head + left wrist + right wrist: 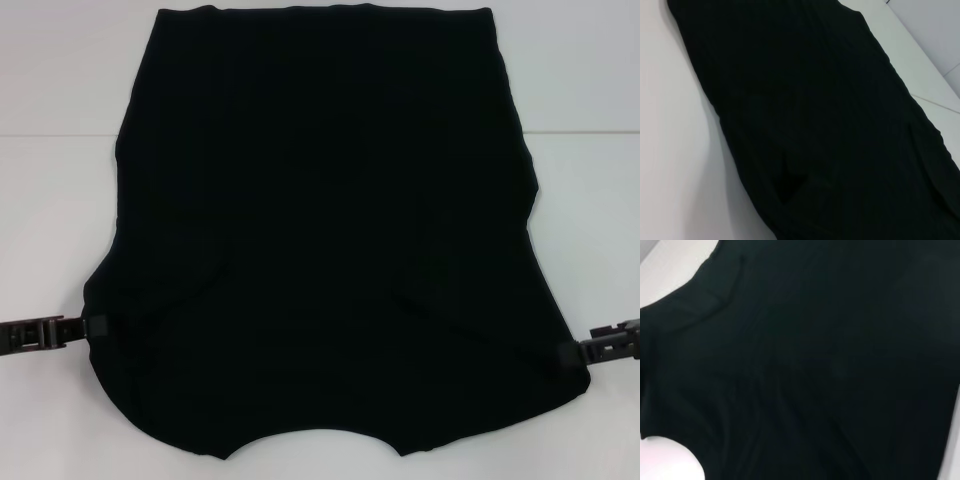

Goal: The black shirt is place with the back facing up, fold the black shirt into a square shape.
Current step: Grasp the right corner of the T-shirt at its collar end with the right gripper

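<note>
- The black shirt lies spread on the white worktop, plain side up, no lettering visible. It sits between my two hands; its curved edge is nearest my body and its straight edge is farthest from it.
- My left hand is low at the shirt's left margin, its tip touching the cloth. I cannot tell whether it is closed on fabric or only resting against it.
- My right hand is at the opposite margin, its tip over the cloth. Whether it touches the cloth, and its grip state, also cannot be determined.
- Both wrist views show only black cloth and worktop; neither shows fingers.
- Judgement: the step in hand is taking both side edges for an inward fold.
- Recommended: confirm that each hand holds only the edge layer before lifting.
- Recommended: raise both hands evenly, just enough to clear the cloth, so the panel does not drag or skew.
- Risk: the edge beyond my right hand is wavy, and an uneven pull there would give a crooked fold line.
</note>
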`<state>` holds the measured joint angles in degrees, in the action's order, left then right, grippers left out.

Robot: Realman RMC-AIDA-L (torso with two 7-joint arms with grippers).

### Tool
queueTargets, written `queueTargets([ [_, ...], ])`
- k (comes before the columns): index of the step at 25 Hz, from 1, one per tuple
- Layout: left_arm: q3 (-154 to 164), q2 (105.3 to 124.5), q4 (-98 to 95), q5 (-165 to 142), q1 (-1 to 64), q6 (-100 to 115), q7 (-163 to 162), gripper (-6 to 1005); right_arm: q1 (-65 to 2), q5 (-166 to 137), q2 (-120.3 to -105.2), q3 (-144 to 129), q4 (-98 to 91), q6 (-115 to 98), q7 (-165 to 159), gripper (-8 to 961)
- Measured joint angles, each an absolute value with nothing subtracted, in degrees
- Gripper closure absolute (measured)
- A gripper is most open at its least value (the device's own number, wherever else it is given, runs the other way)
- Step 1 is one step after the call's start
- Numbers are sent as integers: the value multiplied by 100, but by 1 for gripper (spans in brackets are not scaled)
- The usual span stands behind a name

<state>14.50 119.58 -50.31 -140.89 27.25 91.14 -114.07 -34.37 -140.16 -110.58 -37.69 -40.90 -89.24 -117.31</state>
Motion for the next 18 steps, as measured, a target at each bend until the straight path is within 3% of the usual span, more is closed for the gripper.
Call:
queueTargets([
  [18, 1450, 11953, -5027, -14063, 2780, 9077, -11386, 977, -3450, -14383, -11109, -3855, -4035, -8925, -11868, 23],
])
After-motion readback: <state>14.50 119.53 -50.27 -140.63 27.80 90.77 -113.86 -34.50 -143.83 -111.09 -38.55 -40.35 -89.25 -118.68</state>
